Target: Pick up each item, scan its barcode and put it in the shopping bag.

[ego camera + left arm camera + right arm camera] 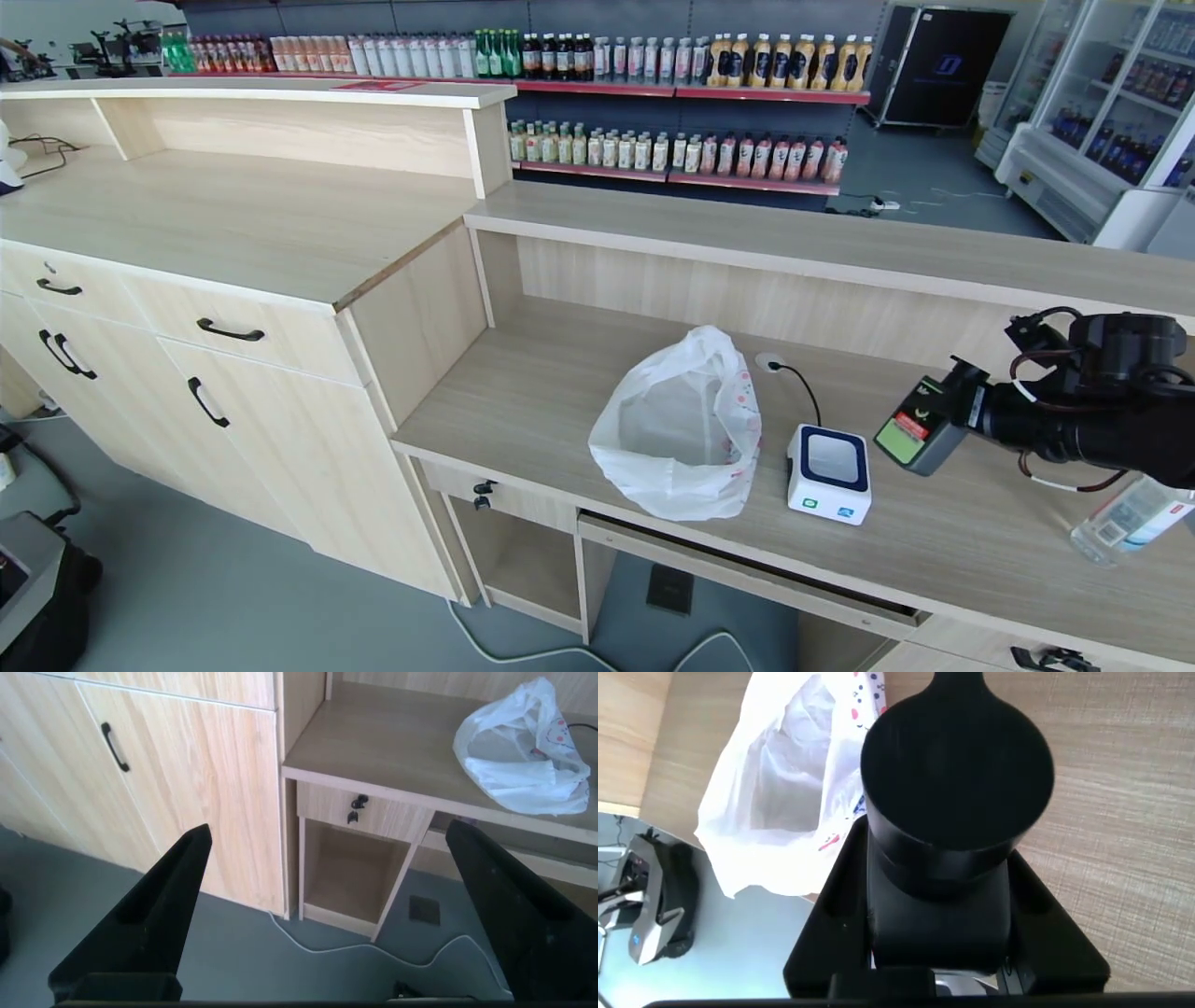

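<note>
I've got the dark container (920, 431) clamped in the right gripper (966, 411), its fingers closed on it. It is held above the counter (579, 373), near the scanner (829, 471) at its 2 o'clock. The white shopping bag (677, 425) sits open at the scanner's 9 o'clock, just beside it. A clear bottle (1130, 518) lies at the gripper's 4 o'clock. My left gripper (329, 831) hangs spread wide with nothing in it, over the floor (243, 952) by the cabinet (187, 765).

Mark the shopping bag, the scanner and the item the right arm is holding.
shopping bag (677, 429): head view, inner wall inside its open mouth.
scanner (833, 459): head view, its top window.
held item (918, 427): head view, its labelled face.
</note>
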### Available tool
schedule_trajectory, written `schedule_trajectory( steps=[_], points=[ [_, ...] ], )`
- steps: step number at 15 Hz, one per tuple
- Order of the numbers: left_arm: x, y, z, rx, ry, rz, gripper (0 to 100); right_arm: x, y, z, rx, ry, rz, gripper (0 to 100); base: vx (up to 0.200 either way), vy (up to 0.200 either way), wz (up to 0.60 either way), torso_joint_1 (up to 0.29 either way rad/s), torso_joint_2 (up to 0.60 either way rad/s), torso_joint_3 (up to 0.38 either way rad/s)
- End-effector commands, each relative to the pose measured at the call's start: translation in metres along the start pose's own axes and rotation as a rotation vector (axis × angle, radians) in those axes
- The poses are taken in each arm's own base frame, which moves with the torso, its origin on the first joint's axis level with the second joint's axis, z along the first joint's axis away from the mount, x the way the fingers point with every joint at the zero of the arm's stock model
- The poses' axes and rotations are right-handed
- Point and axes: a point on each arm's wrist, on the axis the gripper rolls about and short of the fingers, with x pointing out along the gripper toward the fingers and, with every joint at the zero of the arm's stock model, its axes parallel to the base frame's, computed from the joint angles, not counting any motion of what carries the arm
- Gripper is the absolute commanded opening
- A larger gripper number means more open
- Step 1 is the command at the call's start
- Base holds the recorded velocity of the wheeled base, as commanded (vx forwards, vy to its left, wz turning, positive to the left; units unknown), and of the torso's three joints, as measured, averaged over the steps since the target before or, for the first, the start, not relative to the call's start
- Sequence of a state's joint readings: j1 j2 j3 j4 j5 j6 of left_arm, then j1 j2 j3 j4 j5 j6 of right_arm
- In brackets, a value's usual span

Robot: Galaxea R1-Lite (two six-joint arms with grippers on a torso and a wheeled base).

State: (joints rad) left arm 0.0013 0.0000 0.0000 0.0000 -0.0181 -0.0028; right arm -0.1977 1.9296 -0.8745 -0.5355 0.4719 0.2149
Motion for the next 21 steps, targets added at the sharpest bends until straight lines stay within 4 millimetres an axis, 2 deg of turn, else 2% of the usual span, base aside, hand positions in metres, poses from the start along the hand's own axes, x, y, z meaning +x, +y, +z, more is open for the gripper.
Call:
schedule_trajectory(
  steps=[1, 12, 21],
  points=[
    [0.000, 0.000, 0.000, 0.000, 0.000, 0.000, 100, 0.008, 0.000, -0.006, 0.004, 0.024, 0.006, 0, 0.000, 0.000, 0.00, 0.000, 0.00, 0.000],
    [0.000, 0.000, 0.000, 0.000, 0.002, 0.000, 100, 0.037, -0.001, -0.017, -0.015, 0.043, 0.034, 0, 0.000, 0.000, 0.00, 0.000, 0.00, 0.000],
    [0.000, 0.000, 0.000, 0.000, 0.002, 0.000, 100, 0.050, 0.006, -0.018, -0.036, 0.033, 0.067, 0, 0.000, 0.000, 0.00, 0.000, 0.00, 0.000]
  ],
)
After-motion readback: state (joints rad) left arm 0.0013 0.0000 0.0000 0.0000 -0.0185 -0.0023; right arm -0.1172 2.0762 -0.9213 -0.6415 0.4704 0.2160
